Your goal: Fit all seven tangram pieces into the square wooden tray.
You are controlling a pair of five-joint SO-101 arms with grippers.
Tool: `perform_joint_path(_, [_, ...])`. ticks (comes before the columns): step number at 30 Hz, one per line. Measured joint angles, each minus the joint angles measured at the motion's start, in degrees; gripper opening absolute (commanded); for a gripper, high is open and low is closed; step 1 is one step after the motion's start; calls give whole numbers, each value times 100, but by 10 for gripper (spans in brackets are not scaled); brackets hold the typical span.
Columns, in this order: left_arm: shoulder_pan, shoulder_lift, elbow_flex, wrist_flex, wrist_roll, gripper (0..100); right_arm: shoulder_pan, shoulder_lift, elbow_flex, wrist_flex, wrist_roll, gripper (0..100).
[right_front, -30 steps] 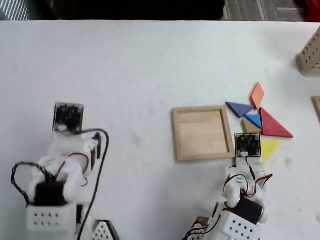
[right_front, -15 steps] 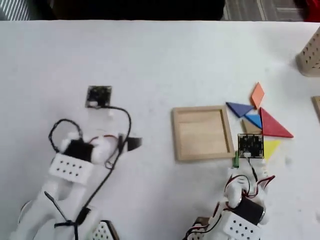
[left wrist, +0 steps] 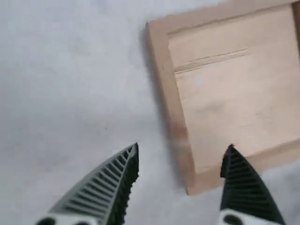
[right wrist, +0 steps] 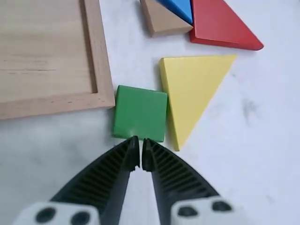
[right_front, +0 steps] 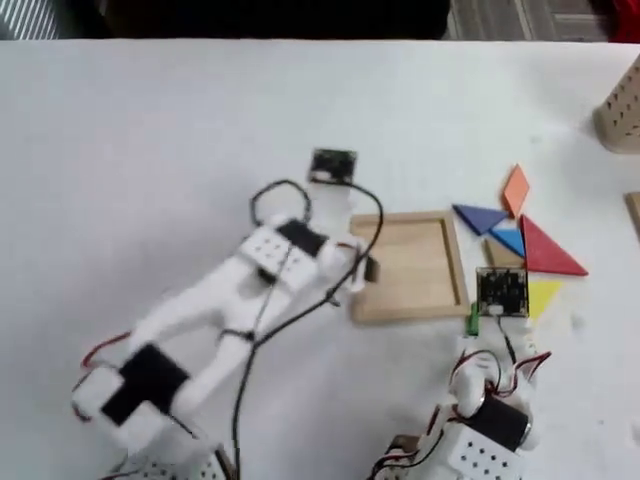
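Right gripper closed, just short of green square | yellow triangle beside it | tray corner adjacent

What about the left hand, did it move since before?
Yes. The left hand swung across the table up to the wooden tray's edge.

A white surface is spreading across nearly the whole high view. A pale wooden block with rows of holes is standing at the upper right edge, partly cut off. Below it, a sliver of another wooden object is poking in from the right edge. A dark strip is running along the top of the frame, beyond the surface.
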Motion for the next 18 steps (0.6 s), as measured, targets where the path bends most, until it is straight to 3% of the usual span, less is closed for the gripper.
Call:
perform_joint_path(7, [18,1538,-976,0,413,283,9,0,0,0,237,25])
perform_joint_path(12, [35,1952,-1310,202,440,168,9,0,9,0,237,25])
perform_joint_path(16, [70,1987,-1521,378,440,13,9,0,9,0,237,25])
perform_joint_path(18, [44,1960,-1530,396,413,37,9,0,9,0,237,25])
